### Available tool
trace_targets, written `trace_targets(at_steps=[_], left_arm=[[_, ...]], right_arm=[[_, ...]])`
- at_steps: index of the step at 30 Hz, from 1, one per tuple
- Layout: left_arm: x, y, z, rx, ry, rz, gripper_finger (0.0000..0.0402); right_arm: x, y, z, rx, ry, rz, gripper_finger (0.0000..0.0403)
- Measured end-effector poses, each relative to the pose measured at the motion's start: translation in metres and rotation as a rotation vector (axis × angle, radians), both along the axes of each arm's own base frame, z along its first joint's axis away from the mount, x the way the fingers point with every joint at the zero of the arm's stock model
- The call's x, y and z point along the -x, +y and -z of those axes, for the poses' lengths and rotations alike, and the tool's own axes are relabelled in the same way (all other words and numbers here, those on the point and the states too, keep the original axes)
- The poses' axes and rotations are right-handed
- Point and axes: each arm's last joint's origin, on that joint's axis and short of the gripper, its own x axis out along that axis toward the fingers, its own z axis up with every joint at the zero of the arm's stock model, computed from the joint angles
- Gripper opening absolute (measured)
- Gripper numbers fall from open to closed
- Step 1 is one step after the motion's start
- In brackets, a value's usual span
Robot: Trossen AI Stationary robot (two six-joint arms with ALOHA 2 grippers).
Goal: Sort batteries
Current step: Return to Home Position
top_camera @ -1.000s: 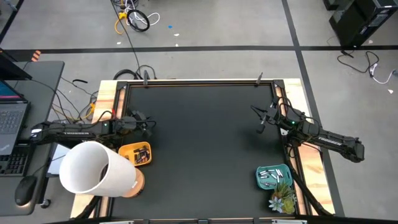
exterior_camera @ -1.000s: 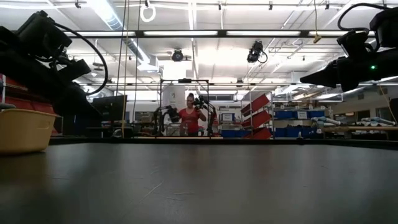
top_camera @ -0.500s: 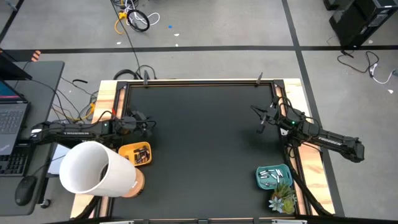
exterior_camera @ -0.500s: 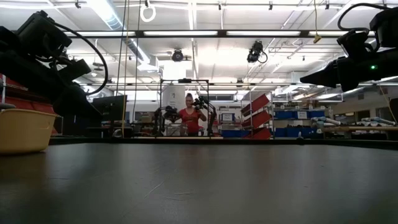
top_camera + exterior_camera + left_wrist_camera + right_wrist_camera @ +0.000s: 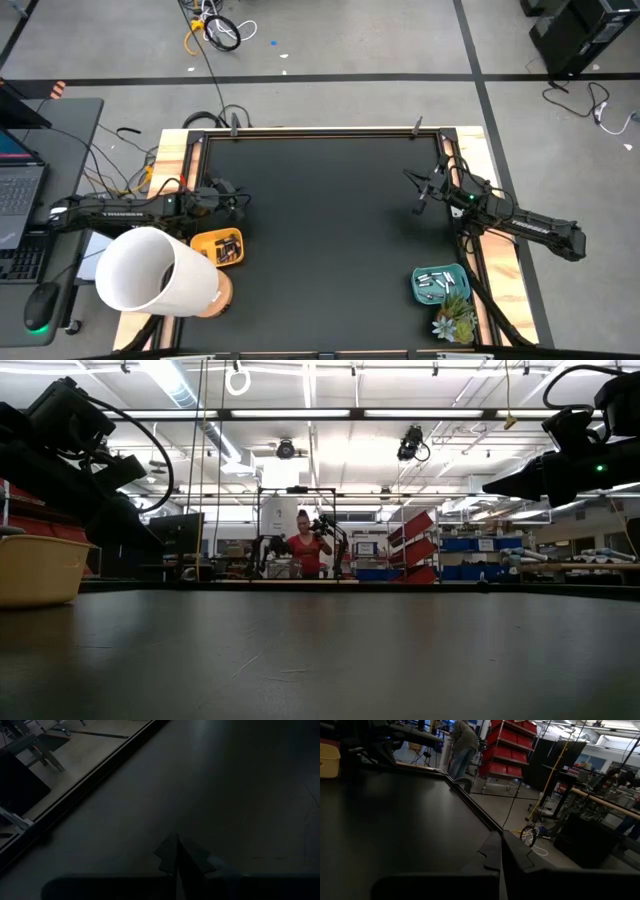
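Left edge, off the table: laptop (image 5: 18,190) and mouse (image 5: 38,306) on a grey desk. A big smooth white open-ended cylinder (image 5: 155,272) stands at the front-left corner.

Table (image 5: 330,230): flat matte black top with light wood rails down both sides.

Yellow bin (image 5: 208,243): small, rounded, plastic, just inboard of the cylinder. The dark batteries (image 5: 230,248) are piled in it, with copper-red ends visible.

Left gripper (image 5: 176,842): at the table's left edge, just behind the yellow bin and raised off the surface. Fingers are pressed together to a point, with nothing between them and nothing touching.

Middle of the mat is bare. In the low view a person in a red top (image 5: 303,546) stands far back in the room.

Right gripper (image 5: 500,841): at the right edge, toward the rear, also raised. Claw fully closed and empty.

Green bin (image 5: 440,284): teal, rounded-rectangle tray at front-right. The silver batteries (image 5: 436,282) lie loose inside it as pale slim cylinders.

A small spiky green plant (image 5: 453,320) sits just in front of the green bin.
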Motion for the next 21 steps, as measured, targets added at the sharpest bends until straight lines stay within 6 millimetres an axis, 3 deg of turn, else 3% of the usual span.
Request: trace_targets(at_steps=[21], left_arm=[[0.0000, 0.0000, 0.0000, 0.000, 0.000, 0.000, 0.0019]], right_arm=[[0.0000, 0.0000, -0.0001, 0.000, 0.000, 0.000, 0.0002]])
